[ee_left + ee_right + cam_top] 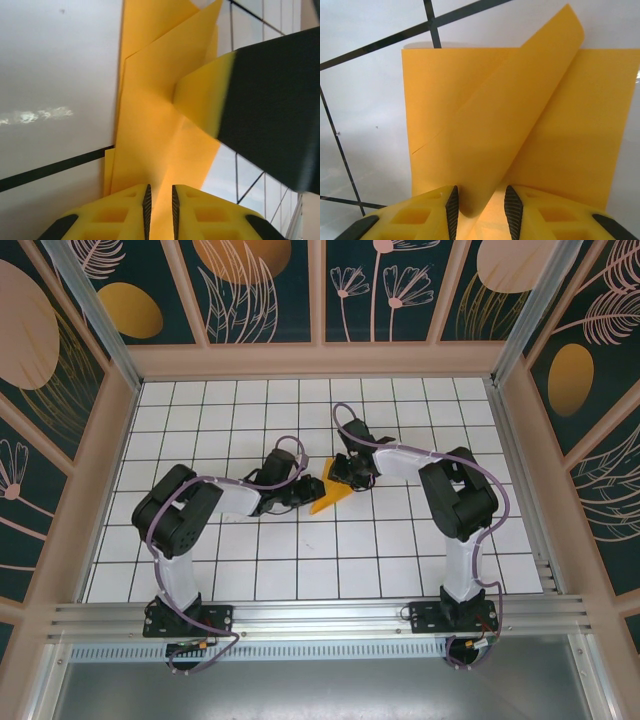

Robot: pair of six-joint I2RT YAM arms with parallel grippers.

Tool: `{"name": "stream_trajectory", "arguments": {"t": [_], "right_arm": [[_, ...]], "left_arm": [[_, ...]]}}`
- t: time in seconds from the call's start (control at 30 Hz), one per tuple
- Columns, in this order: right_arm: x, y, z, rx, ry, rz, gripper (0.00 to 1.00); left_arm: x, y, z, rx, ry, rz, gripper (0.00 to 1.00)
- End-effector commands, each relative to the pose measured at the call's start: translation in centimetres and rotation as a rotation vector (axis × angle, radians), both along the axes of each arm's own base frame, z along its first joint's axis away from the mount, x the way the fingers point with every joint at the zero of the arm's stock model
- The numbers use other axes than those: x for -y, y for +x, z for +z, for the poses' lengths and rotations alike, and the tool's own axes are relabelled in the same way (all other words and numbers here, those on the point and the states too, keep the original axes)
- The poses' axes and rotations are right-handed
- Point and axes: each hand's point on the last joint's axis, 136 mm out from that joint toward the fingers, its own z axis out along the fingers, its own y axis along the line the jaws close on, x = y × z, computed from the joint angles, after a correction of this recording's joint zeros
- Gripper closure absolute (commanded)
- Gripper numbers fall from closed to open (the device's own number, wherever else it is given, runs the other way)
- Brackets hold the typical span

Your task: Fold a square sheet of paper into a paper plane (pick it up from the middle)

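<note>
Mid-fold, both arms on the paper

Left gripper (160, 205) and right gripper (480, 205) each have their fingers apart at the square sheet of paper (330, 495) mid-tabletop (400, 560); next I'd guess pressing that curled flap flat, carefully.

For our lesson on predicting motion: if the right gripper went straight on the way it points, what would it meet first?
The right gripper would meet the folded orange-yellow paper first: a raised flap already sits between its fingers, with more sheet lying flat ahead. Depth is uncertain.

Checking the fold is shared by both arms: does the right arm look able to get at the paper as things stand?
Probably yes. The right gripper already has a raised flap of the square sheet of paper between its fingers, and the left gripper is open over another part, not blocking it.
</note>
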Motion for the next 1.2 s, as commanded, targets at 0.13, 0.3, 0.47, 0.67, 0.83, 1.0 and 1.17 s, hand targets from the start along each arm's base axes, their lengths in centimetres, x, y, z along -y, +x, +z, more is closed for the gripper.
{"name": "stream_trajectory", "arguments": {"t": [0.13,0.3,0.47,0.67,0.83,1.0,1.17], "right_arm": [[2.3,-3.1,-5.7,-0.119,-0.139,0.018,0.66],[2.0,-3.2,-6.0,-0.123,-0.123,0.033,0.64],[2.4,-3.4,-6.7,-0.145,-0.147,0.025,0.61],[2.8,-3.5,-7.3,-0.174,-0.175,-0.008,0.59],[2.8,-3.7,-7.7,-0.198,-0.170,-0.025,0.57],[2.9,-3.8,-7.9,-0.213,-0.175,-0.031,0.56],[2.9,-3.9,-8.1,-0.221,-0.173,-0.030,0.56]], "left_arm": [[-0.6,1.4,3.6,0.071,-0.057,0.065,0.79],[-0.6,1.1,2.6,0.044,-0.043,0.059,0.79],[0.0,0.8,2.8,0.045,-0.054,0.031,0.80],[0.6,0.4,3.2,0.053,-0.063,0.001,0.80],[1.3,-0.2,2.5,0.036,-0.054,-0.031,0.80],[1.6,-0.4,1.8,0.023,-0.039,-0.041,0.82],[1.4,-0.3,0.8,0.004,-0.009,-0.026,0.82]]}}
